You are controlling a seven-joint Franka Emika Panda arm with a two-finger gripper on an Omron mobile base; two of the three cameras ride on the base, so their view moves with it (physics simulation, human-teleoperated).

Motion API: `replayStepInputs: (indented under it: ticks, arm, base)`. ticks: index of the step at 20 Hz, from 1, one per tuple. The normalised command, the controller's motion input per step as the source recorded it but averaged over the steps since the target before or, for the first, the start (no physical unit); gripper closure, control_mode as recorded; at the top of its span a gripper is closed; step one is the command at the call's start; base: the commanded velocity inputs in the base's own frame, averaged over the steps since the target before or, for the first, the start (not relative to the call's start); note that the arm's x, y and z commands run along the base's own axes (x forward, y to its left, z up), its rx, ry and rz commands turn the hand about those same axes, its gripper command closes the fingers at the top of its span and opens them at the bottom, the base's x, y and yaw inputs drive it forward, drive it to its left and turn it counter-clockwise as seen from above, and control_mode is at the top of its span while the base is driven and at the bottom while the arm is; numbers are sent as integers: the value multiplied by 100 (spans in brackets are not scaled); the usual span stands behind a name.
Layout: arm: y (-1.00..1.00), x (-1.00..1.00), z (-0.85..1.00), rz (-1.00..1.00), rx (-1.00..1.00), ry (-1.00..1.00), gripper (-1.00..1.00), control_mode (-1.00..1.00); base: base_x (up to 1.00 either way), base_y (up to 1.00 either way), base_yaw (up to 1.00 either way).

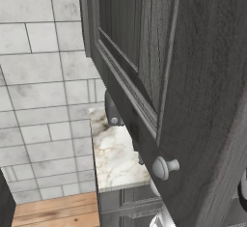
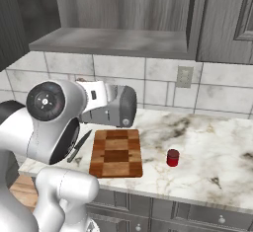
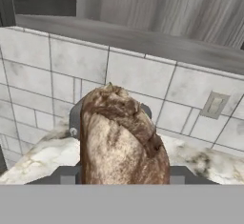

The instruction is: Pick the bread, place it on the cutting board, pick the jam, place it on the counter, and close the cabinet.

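Nearest the hand camera, the bread (image 3: 121, 137) filled the middle of the view, its crusted end pointing away, and it sat between the gripper's (image 3: 121, 179) fingers, whose dark tips showed on either side of its base; the gripper was clamped on the bread and held it up in the air. Behind the loaf stood the toaster (image 3: 76, 118), partly hidden, and past that the marbled desk (image 3: 33, 158) and the tiled wall (image 3: 138, 75) with its outlet (image 3: 214, 105).

From the right base camera, the robot's shoulder stood close, then the cutting board (image 2: 116, 153) lay bare on the desk with a black-handled knife (image 2: 79, 146) just beside its left edge and a small red jar (image 2: 172, 157), likely the jam, to its right, apart from it. In the left base camera the cabinet (image 1: 183, 76) door hung open, its knob (image 1: 164, 167) close to the lens.

The step in hand appeared to be carrying the bread to the board. The next move would call for lowering the loaf over the board's centre, clear of the knife, then releasing it.
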Motion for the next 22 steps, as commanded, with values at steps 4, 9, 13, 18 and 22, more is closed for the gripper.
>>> replayStepInputs:
  ticks: [4, 9, 13, 18, 22]
  arm:
    - [0, 0, -22, -1, -7, 9, 100, -100]
    - [0, 0, -30, -1, -5, 2, 100, -100]
    - [0, 0, -37, 0, -5, 0, 100, -100]
    - [0, 0, -40, 0, -7, 0, 100, -100]
    - [0, 3, -35, 0, -7, 0, 100, -100]
  base:
    - [0, 0, 0]
    - [0, 0, 0]
    - [0, 0, 0]
    - [0, 0, 0]
    - [0, 0, 0]
